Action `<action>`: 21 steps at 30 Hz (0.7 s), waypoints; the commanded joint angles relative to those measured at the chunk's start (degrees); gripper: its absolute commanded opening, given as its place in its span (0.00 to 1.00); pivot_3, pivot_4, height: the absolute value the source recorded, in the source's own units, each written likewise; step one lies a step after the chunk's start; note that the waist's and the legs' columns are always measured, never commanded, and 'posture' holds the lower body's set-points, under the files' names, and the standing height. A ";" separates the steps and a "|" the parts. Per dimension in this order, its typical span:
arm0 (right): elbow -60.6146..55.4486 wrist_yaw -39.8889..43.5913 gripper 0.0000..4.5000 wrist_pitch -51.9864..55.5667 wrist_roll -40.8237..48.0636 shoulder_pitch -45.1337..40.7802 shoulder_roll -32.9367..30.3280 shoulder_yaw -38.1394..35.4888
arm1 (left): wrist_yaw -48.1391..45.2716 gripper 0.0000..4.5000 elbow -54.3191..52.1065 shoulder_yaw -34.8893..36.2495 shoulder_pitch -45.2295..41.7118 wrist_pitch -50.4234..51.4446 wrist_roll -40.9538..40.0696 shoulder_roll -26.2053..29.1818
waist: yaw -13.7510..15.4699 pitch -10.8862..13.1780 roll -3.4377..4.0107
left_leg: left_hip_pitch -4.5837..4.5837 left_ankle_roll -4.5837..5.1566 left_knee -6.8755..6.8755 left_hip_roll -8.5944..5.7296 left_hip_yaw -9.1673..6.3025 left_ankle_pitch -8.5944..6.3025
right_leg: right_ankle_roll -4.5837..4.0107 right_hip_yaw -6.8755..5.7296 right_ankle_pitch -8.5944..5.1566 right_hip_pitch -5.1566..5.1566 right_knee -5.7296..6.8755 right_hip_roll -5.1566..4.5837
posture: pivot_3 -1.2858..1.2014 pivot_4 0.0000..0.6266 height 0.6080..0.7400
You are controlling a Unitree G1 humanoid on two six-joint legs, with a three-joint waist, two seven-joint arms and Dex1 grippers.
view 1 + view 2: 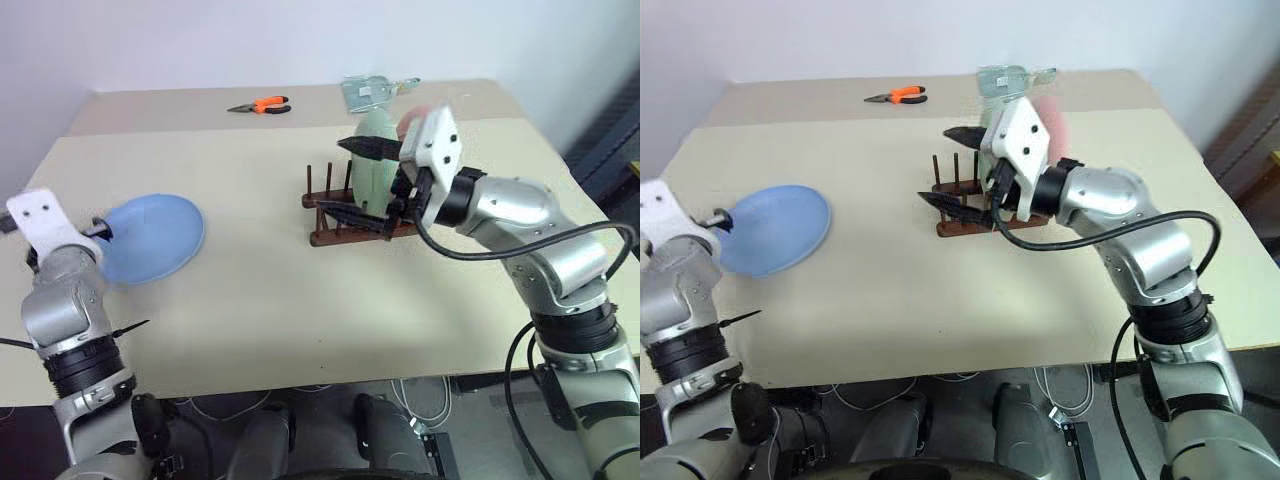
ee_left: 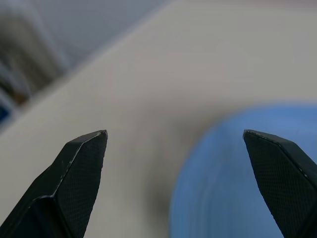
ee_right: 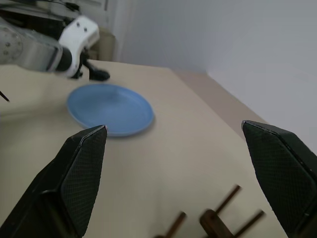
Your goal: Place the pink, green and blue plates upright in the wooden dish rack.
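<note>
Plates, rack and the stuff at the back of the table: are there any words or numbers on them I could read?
None: there are no words or numbers to read.
The blue plate, green plate and wooden dish rack are plain.
The clear packet at the table's far edge is too blurred to tell if it has print.
The orange-handled pliers show no marking.

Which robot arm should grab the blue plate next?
Probably the left: the left gripper is open right beside the blue plate lying flat. The right gripper is open over at the wooden dish rack.
</note>
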 commanded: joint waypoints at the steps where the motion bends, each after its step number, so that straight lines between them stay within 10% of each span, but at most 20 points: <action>1: -1.54 0.83 1.00 -2.28 -2.35 0.89 0.48 -0.45 | 0.61 0.95 -3.42 7.09 -1.20 7.66 -6.12 -3.80 | 0.18 -0.02 -0.13 | 0.00 -0.01 0.00 0.00 -0.02 0.01 | 0.00 -0.02 0.00 0.00 0.02 0.00 | 0.52 0.24 1.00; 10: -0.45 1.95 1.00 -1.53 -5.27 1.30 1.48 -0.32 | 0.79 0.05 -6.75 11.98 -3.95 6.57 -12.99 -9.73 | 0.27 -0.02 -0.13 | 0.04 -0.11 -0.03 0.02 -0.06 0.04 | 0.13 -0.09 -0.09 0.02 0.06 0.01 | 0.52 0.24 1.00; 21: 7.30 3.00 1.00 -21.66 -31.39 -4.28 2.71 14.74 | -15.53 0.01 -19.48 -10.90 -11.07 -0.44 -20.58 -5.79 | -1.45 0.06 -0.32 | 0.03 -0.27 -0.11 0.05 -0.01 0.07 | -0.03 -0.12 0.01 -0.02 -0.01 0.02 | 0.52 0.24 1.00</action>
